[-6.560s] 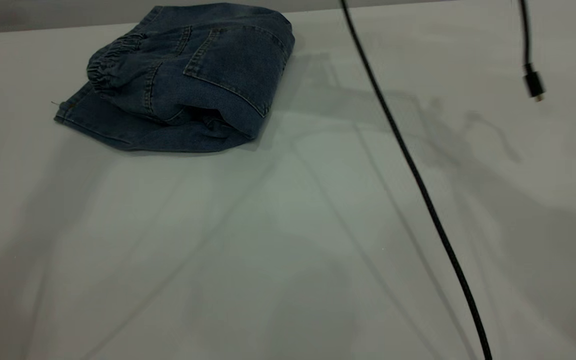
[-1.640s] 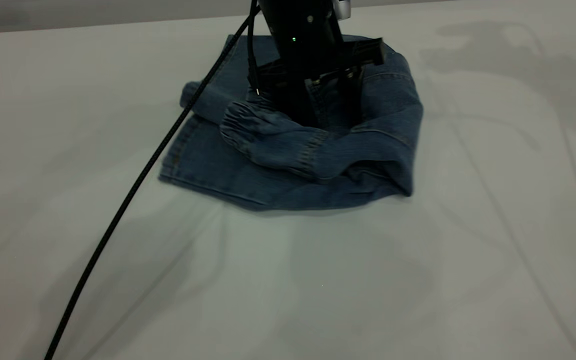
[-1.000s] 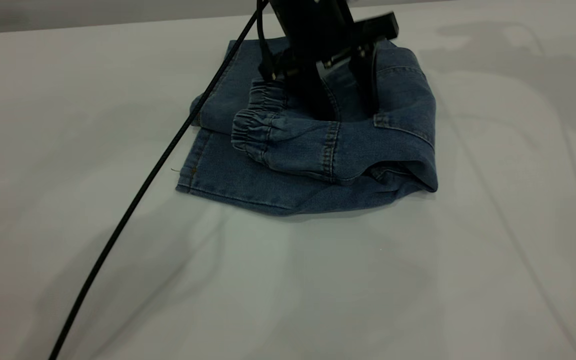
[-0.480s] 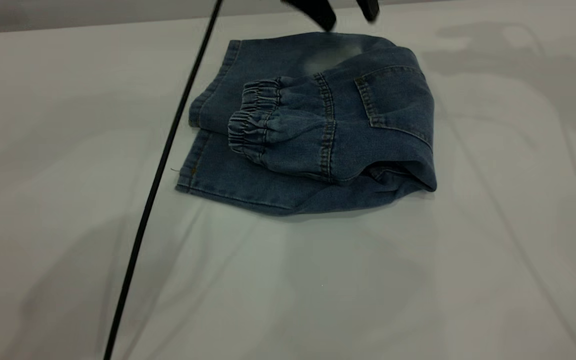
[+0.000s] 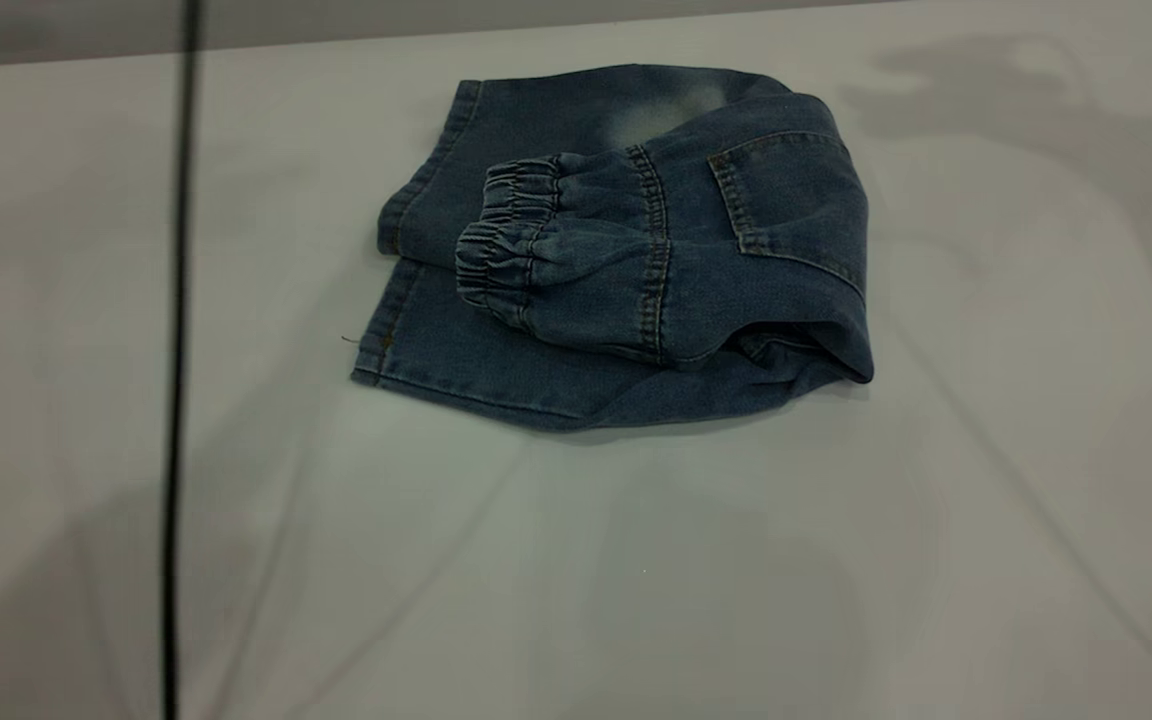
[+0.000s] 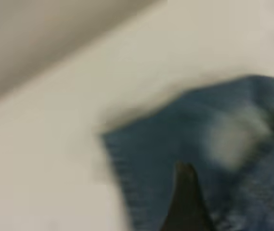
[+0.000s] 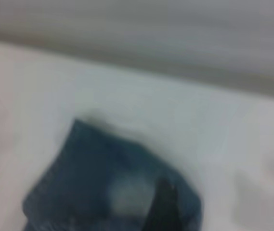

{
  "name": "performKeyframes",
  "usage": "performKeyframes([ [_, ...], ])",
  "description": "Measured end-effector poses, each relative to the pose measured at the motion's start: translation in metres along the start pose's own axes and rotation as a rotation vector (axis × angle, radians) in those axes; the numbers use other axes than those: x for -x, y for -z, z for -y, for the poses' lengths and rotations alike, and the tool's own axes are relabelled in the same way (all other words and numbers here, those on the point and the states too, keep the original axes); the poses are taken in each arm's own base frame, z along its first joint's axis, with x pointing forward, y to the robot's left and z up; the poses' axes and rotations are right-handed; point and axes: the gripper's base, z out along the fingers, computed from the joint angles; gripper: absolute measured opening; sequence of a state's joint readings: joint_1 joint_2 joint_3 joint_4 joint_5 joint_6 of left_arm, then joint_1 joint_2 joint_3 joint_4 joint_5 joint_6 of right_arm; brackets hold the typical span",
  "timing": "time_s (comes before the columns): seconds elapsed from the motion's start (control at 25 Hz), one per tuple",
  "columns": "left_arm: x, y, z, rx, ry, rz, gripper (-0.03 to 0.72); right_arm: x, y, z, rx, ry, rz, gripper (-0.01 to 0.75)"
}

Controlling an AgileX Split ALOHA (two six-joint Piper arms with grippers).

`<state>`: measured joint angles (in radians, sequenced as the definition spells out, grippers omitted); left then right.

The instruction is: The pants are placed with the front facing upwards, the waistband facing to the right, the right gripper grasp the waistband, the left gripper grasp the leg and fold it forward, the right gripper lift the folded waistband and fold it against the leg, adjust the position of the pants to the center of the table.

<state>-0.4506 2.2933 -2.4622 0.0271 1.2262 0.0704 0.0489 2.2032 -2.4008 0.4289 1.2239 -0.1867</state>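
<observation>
A thin black cable (image 5: 176,400) hangs at the left. Mid-table, the folded blue denim pants (image 5: 626,250) lie on the pale grey table (image 5: 636,560), gathered waistband (image 5: 501,245) bulging and liable to spring open. Whether either gripper is open, I cannot tell.

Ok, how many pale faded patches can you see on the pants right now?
1: a faded patch on the pants, on the lower layer at the far edge. Another may be hidden in the fold.

both wrist views blurred, left gripper (image 6: 187,202) cut off
</observation>
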Motion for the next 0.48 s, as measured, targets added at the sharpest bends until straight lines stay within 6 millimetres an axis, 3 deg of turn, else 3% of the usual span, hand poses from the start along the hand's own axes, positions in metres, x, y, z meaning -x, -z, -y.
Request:
performKeyframes([
  [0.2, 0.010, 0.064, -0.015, 0.154, -0.039, 0.108, 0.452, 0.010, 0.053, -0.022, -0.004, 0.035, 0.099, 0.532],
  [0.48, 0.012, 0.153, -0.024, 0.240, -0.027, 0.264, 0.452, 0.011, 0.150, -0.063, -0.015, 0.090, 0.272, 0.532],
])
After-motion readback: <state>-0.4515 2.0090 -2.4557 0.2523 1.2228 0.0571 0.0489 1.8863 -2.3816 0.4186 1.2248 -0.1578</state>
